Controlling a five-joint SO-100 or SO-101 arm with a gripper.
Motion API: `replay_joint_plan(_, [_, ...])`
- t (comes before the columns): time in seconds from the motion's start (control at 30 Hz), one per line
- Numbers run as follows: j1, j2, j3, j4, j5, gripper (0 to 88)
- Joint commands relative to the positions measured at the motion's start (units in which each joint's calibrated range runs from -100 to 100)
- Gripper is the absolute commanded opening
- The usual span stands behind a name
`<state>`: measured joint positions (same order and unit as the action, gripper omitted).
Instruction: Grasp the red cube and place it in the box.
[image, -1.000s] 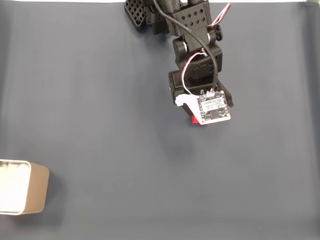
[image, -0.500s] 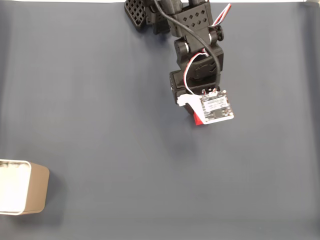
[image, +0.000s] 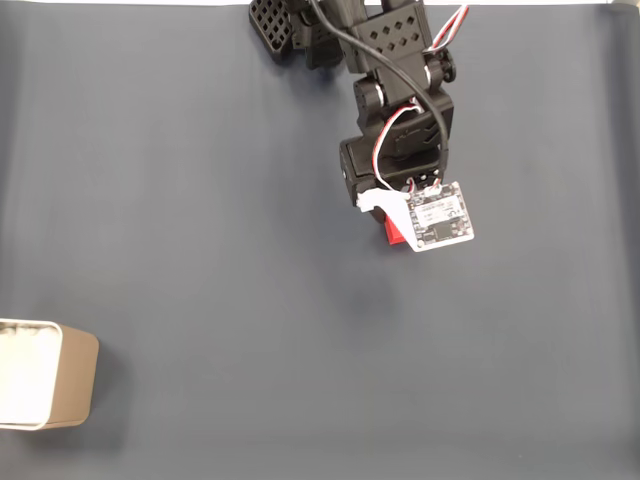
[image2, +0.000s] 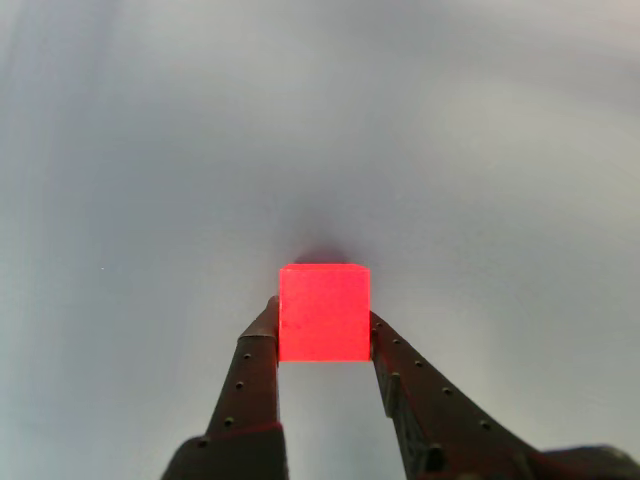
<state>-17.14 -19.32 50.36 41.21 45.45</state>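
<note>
The red cube (image2: 323, 311) sits between my two dark fingers (image2: 258, 362), which press on its left and right faces in the other view. My gripper (image2: 322, 325) is shut on it. A soft shadow lies on the mat just beyond the cube. In the fixed view only a red sliver of the cube (image: 395, 233) shows under the arm's white camera board, right of the mat's centre. The tan box (image: 48, 374) with its white inside stands far off at the lower left edge, partly cut by the frame.
A dark blue-grey mat (image: 220, 200) covers the table. The black arm (image: 390, 80) comes down from the top centre of the fixed view, with red and white wires along it. Open mat lies between the arm and the box.
The wrist and its camera board have shifted slightly to the right with the cube held under them. The box has not moved.
</note>
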Motion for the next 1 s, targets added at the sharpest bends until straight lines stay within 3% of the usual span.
replay_joint_plan(0.0, [2.72, -4.16, -5.65, 5.27, 0.49, 0.0])
replay_joint_plan(0.43, [14.58, -9.88, -15.6, 14.69, 3.08, 0.0])
replay_joint_plan(0.97, [26.87, 1.99, -40.87, 15.1, 4.4, 0.0])
